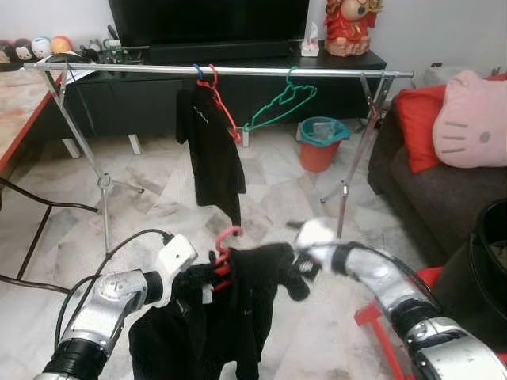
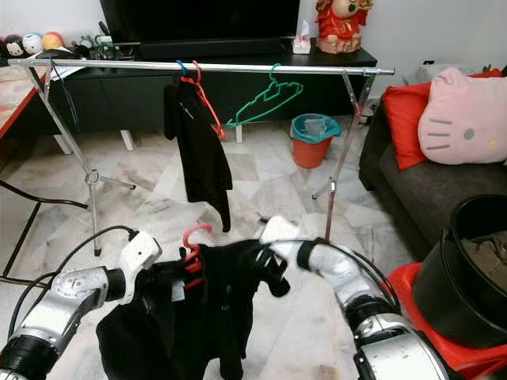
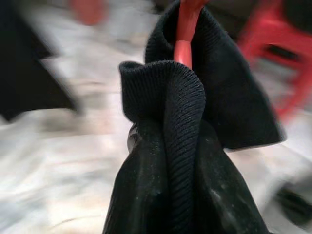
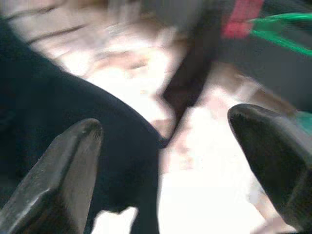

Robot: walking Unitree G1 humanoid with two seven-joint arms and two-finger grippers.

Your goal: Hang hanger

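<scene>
Below the metal rail (image 1: 222, 70), in the eye views, the left end effector (image 1: 207, 279) is clamped on a black garment (image 1: 230, 317) draped on a red hanger (image 1: 226, 247), low over the floor (image 1: 158, 198). From the left wrist, the hanger's red neck rises out of the ribbed collar. From the right wrist, the right end effector (image 4: 165, 161) has its fingers (image 4: 63, 170) spread apart beside the dark cloth.

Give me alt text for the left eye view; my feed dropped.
The left silver arm holds up a black garment on a red hanger, the left gripper at its collar and the right gripper beside it. Beyond stands a metal clothes rail bearing a hung black shirt and an empty green hanger.
</scene>
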